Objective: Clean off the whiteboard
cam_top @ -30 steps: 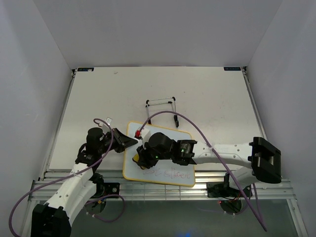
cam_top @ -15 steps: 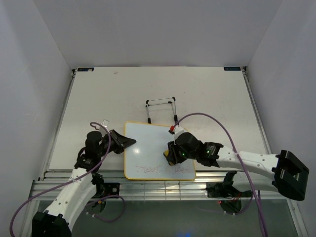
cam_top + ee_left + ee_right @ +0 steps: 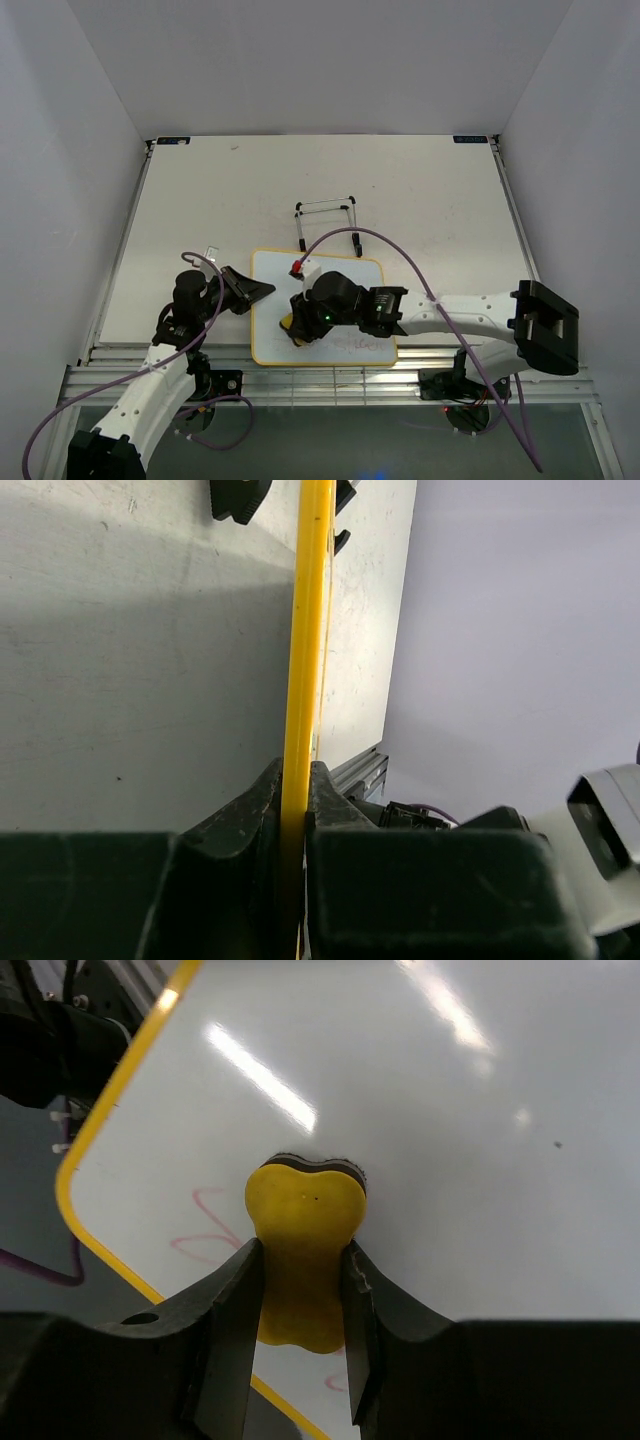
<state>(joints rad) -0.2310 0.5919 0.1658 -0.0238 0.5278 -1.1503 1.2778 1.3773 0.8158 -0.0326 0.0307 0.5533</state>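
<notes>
On my top view whiteboard (image 3: pixel 365 280) low centre, scribbles (image 3: pixel 352 346) half hidden under the outstretched right arm (image 3: pixel 450 310), right gripper (image 3: pixel 300 1260) clamped on yellow eraser (image 3: pixel 303 1210), left gripper (image 3: pixel 295 790) pinching the board's left edge.

Right gripper (image 3: pixel 303 1275) clamps yellow eraser (image 3: pixel 304 1250) flat against whiteboard (image 3: pixel 480 1160), beside faint red scribbles (image 3: pixel 205 1230).

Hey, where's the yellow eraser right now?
In the top view, the eraser sits on the near-left part of the whiteboard, pinched in the right tool.
</notes>
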